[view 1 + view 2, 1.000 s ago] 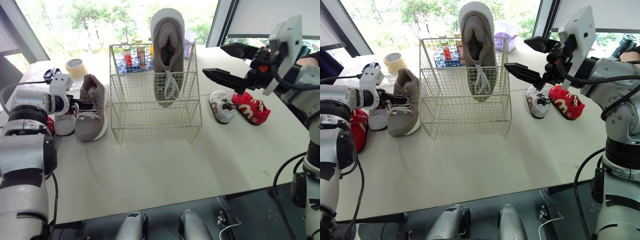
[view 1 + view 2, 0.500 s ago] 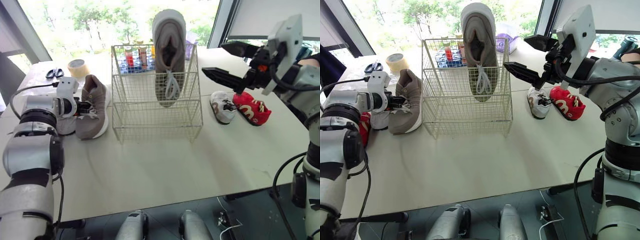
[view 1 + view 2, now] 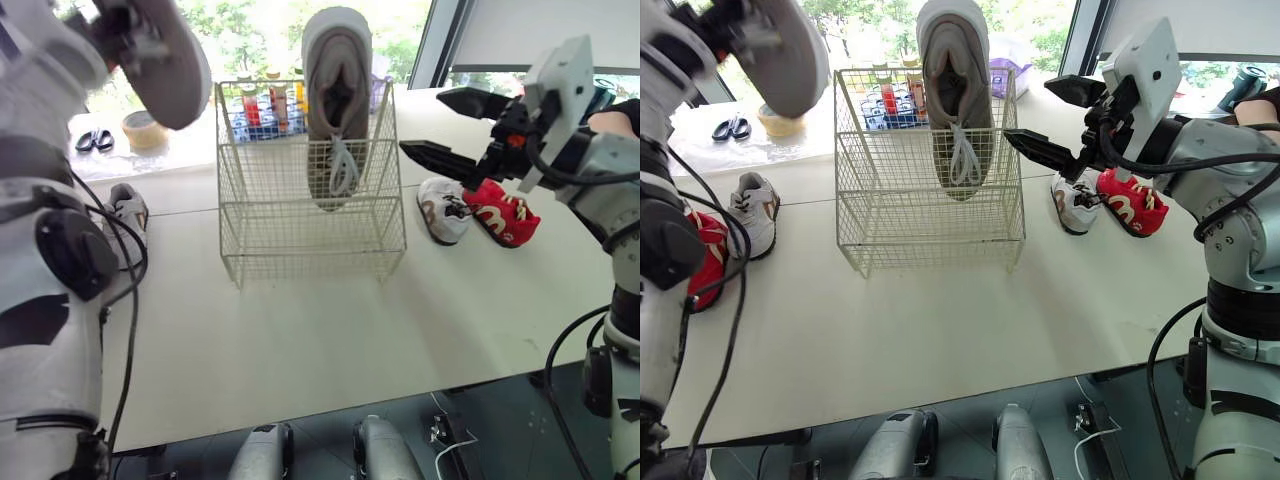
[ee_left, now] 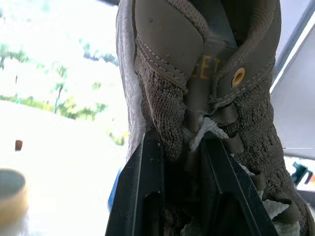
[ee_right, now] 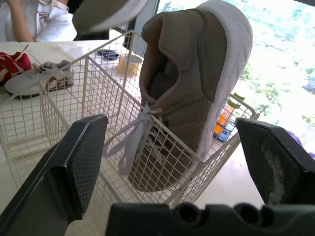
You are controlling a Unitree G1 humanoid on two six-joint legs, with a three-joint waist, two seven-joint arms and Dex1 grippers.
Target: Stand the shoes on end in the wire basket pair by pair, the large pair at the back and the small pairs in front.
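1. The left gripper [image 4: 179,194] is clamping its fingers [image 4: 147,196] on the tongue and laces of the held large shoe [image 4: 197,98]. It is carrying the shoe high in the air, left of the basket [image 3: 260,230] and above its rim.
2. The right gripper [image 3: 422,122] is hovering with fingers wide apart, gripping nothing, just beside the basket's right side.
3. The standing large shoe [image 3: 338,100] is resting on end, toe down, in the right half of the basket, seemingly toward the back. This is leaving room on its left.
4. Judging from this, the large pair is sitting half done, and the held shoe is waiting to go in beside its mate.
5. The small pairs are lying on the table [image 3: 300,340], not yet in the basket:
   - The right white shoe [image 3: 440,212] and right red shoe [image 3: 500,215] are lying right of the basket.
   - The left white shoe [image 3: 748,210] and left red shoe [image 3: 705,262] are lying to its left.
   - All four are waiting for the front row.
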